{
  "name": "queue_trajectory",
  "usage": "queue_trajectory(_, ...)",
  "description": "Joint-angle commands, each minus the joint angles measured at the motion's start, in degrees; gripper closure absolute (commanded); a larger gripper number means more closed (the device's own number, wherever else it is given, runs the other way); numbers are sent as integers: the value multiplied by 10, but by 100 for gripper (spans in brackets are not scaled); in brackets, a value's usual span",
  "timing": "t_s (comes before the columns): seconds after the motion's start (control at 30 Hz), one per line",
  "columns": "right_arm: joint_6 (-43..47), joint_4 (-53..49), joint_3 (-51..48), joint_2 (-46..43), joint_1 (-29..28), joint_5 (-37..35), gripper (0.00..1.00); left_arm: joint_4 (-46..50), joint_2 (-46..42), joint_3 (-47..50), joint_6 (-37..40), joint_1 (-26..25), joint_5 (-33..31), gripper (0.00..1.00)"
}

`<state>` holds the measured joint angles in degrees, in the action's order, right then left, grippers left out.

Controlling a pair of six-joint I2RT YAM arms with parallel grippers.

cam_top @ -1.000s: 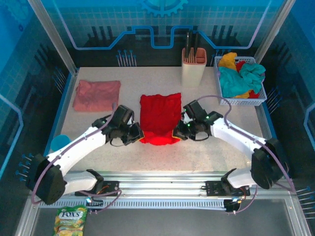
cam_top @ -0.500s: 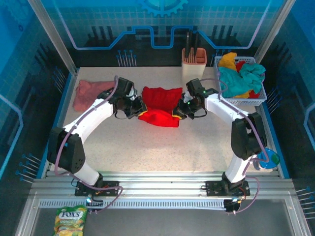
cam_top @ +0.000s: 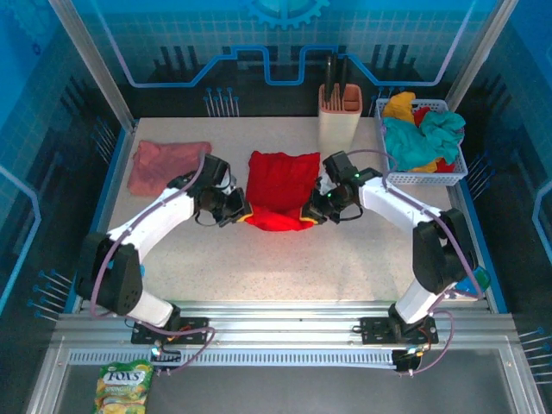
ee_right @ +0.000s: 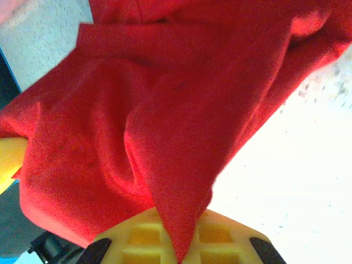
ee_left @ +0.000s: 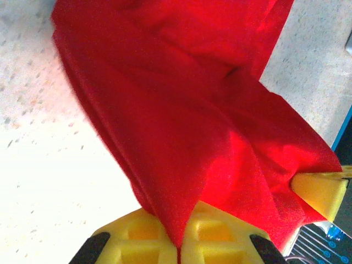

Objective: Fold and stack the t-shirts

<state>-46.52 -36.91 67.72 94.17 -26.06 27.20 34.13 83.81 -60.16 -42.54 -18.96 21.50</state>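
Observation:
The bright red t-shirt (cam_top: pixel 278 190) lies in the middle of the table, its near half lifted into a fold. My left gripper (cam_top: pixel 241 211) is shut on the shirt's near left corner, and red cloth (ee_left: pixel 181 126) runs pinched between the yellow fingers (ee_left: pixel 143 234). My right gripper (cam_top: pixel 309 213) is shut on the near right corner, where the red cloth (ee_right: pixel 176 143) comes to a point between its yellow fingers (ee_right: pixel 220 236). The dusty pink t-shirt (cam_top: pixel 168 166) lies folded flat at the far left of the table.
A beige holder with dark handles (cam_top: pixel 339 116) stands at the back, just right of the red shirt. A white basket (cam_top: pixel 425 178) with teal, yellow and red cloths sits at the far right. A candy bag (cam_top: pixel 123 386) lies below the front rail.
Both grippers carried the near edge of the red shirt away from the arm bases, then drew back a little towards the bases. The shirt now looks shorter.

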Motion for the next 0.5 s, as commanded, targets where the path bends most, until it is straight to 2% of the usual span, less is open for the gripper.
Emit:
queue_trajectory(0.0, -27, -8, -42, -49, -34, -28, 100, 11, -78, 51, -26, -9, 4, 100)
queue_trajectory(0.2, -80, 17, -147, -135, -81, -58, 100, 23, -211, 165, -78, -44, -17, 100)
queue_trajectory(0.47, -160, 19, -262, -236, -160, -92, 100, 57, -331, 241, -182, -149, -68, 100)
